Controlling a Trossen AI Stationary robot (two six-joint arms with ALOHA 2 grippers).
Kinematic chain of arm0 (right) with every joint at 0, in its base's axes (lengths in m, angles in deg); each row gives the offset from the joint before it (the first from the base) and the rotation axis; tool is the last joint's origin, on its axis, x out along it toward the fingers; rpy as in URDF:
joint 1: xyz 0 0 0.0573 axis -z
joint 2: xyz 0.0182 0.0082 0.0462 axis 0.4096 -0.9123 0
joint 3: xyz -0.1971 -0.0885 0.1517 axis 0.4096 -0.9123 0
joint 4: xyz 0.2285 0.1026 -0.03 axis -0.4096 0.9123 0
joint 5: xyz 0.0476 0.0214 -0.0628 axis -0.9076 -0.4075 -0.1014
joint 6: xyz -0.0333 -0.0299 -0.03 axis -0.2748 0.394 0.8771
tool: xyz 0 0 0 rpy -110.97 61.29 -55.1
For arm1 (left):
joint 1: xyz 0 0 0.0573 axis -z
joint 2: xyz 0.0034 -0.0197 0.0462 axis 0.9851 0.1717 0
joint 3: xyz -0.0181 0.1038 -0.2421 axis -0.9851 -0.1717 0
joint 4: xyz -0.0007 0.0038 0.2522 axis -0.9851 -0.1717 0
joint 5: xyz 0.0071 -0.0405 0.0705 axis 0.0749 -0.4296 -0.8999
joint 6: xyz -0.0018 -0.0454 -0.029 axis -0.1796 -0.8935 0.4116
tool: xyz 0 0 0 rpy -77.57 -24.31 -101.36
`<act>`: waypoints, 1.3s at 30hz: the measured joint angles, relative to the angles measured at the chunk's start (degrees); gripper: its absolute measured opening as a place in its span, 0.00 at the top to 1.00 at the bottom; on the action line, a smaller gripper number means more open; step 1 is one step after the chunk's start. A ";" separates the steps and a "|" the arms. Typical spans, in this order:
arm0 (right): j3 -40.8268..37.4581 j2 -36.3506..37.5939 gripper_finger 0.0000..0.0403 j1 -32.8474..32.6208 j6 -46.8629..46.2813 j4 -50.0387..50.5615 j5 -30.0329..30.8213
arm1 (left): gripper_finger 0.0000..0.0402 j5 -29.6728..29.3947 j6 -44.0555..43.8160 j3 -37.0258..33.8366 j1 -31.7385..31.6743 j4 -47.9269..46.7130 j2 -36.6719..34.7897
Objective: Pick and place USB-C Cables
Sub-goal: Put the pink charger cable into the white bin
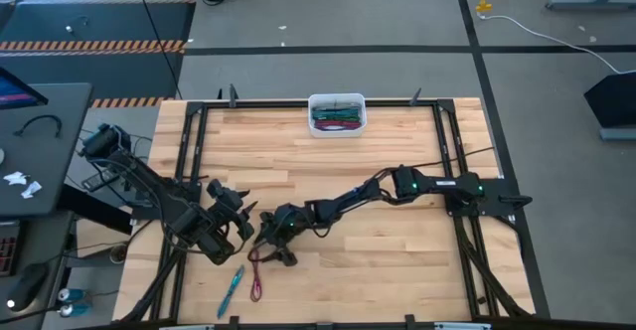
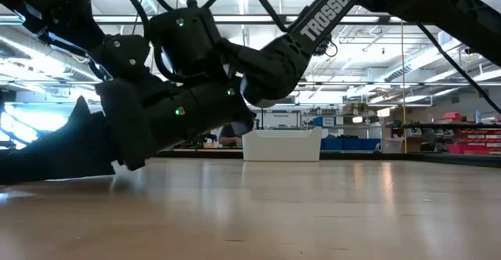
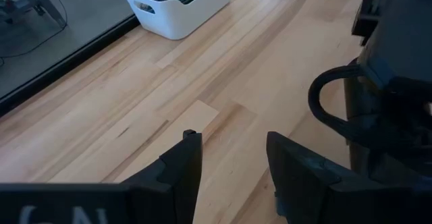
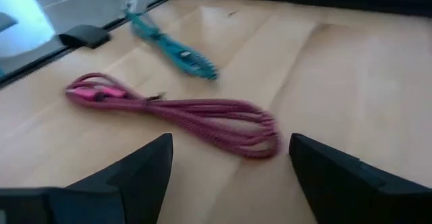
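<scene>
A maroon-magenta cable bundle (image 4: pixel 196 114) lies flat on the wooden table near its near edge, and shows in the high view too (image 1: pixel 256 278). A teal bundle (image 4: pixel 173 46) lies just beyond it (image 1: pixel 232 288). My right gripper (image 4: pixel 229 166) is open and hovers low right before the magenta bundle, one finger to each side of its looped end, touching nothing. My left gripper (image 3: pixel 233 153) is open over bare wood next to the right arm (image 3: pixel 395 82). More cables lie in the white bin (image 1: pixel 337 114).
The white bin (image 3: pixel 177 11) stands at the table's far edge, centre (image 2: pixel 282 145). A black frame runs round the table (image 1: pixel 298 171). The two grippers (image 1: pixel 231 216) (image 1: pixel 270 243) are close together at the near left. The table's right half is bare wood.
</scene>
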 joint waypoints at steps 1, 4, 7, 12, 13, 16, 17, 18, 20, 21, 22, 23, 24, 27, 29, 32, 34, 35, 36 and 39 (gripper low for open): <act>0.13 -0.09 0.25 0.11 0.02 -0.67 0.28 | 0.57 0.04 0.01 0.00 0.00 -0.02 0.00; 0.58 -0.06 0.26 0.25 0.44 -2.83 0.49 | 0.57 0.56 0.04 0.00 0.00 -0.02 0.00; 0.61 -0.03 0.27 0.14 0.56 -4.76 0.45 | 0.57 0.72 0.04 0.00 0.00 -0.03 0.00; 0.61 -0.01 0.30 0.09 -0.31 -5.91 0.16 | 0.57 0.70 0.04 0.00 0.00 -0.03 0.00; 0.61 -0.01 0.30 0.12 -0.43 -5.71 0.20 | 0.57 0.68 0.04 0.00 0.00 -0.04 0.00; 0.61 -0.01 0.32 0.02 -0.46 -5.47 1.67 | 0.57 0.63 0.06 -0.01 0.00 -0.04 0.00; 0.61 -0.01 0.33 -0.09 -0.46 -5.16 2.29 | 0.57 0.61 0.06 -0.02 0.00 -0.04 0.00; 0.61 -0.01 0.34 -0.19 -0.50 -4.81 2.86 | 0.57 0.61 0.06 -0.02 0.00 -0.04 0.00; 0.61 -0.01 0.36 -0.32 -1.10 -4.34 3.11 | 0.57 0.57 0.04 -0.02 0.00 -0.04 0.00; 0.61 -0.01 0.37 -0.36 -1.28 -4.22 3.11 | 0.57 0.45 0.04 -0.02 0.00 -0.02 0.00; 0.61 0.01 0.39 -0.40 -1.31 -3.93 3.16 | 0.57 0.26 0.04 -0.02 0.00 -0.02 0.00; 0.61 0.04 0.40 -0.45 -1.31 -3.38 3.56 | 0.57 0.14 0.02 -0.02 0.00 0.00 -0.02; 0.61 0.04 0.41 -0.54 -1.31 -2.81 4.13 | 0.57 0.11 0.02 -0.02 -0.04 0.00 -0.02; 0.61 0.04 0.46 -0.78 -0.77 -1.09 5.02 | 0.57 0.11 -0.03 -0.02 -0.13 0.02 -0.02; 0.61 0.04 0.49 -0.81 -0.18 -0.25 5.09 | 0.57 0.11 -0.30 -0.02 -0.13 0.01 -0.02; 0.61 0.04 0.55 -0.79 0.08 0.22 5.41 | 0.57 0.11 -0.37 -0.02 -0.13 0.02 -0.02; 0.60 0.06 0.59 -0.81 0.18 0.54 6.38 | 0.57 0.11 -0.40 -0.02 -0.13 0.02 -0.02; 0.61 0.06 0.62 -0.81 0.26 0.96 6.69 | 0.57 0.11 -0.42 -0.02 -0.13 0.02 -0.02; 0.59 0.06 0.64 -0.81 0.68 1.51 7.23 | 0.57 0.11 -0.40 -0.02 -0.13 0.02 -0.02; 0.56 0.19 0.73 -0.89 2.83 2.44 8.61 | 0.57 0.11 -0.40 -0.02 -0.13 0.02 -0.02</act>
